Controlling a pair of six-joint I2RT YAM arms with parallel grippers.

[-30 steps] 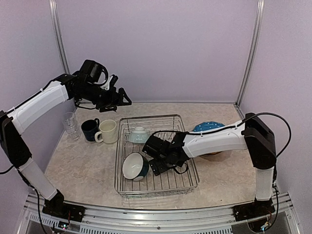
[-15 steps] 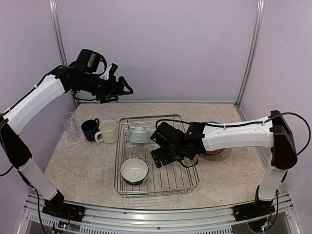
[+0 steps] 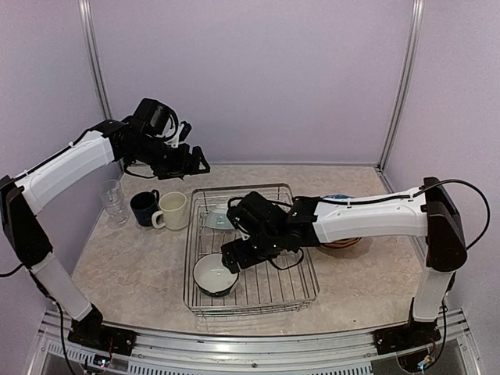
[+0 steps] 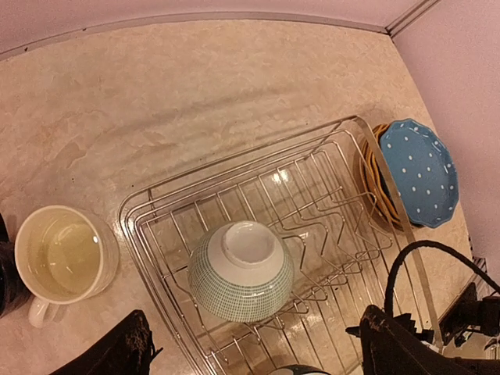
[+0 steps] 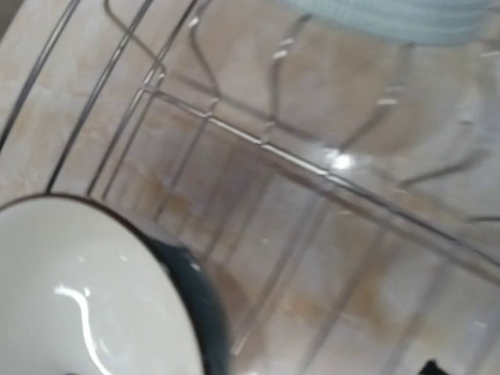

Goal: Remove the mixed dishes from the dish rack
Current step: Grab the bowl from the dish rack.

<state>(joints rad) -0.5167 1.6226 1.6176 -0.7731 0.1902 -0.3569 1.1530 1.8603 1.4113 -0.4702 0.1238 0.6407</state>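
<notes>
The dish rack stands mid-table and also shows in the left wrist view. In its near left corner a bowl sits upright, white inside and dark outside; the right wrist view shows it close up. A pale teal bowl lies upside down at the rack's far left, half hidden by the right arm from above. My right gripper hovers open and empty just right of the upright bowl. My left gripper is open and empty, high above the rack's far left corner.
A cream mug, a navy mug and small clear glasses stand on the table left of the rack. A blue dotted plate lies on a yellow plate right of the rack. Walls close the back and sides.
The near bowl went from tilted on its side to sitting upright. My right gripper moved left and ended beside it. My left gripper rose, then came down a little.
</notes>
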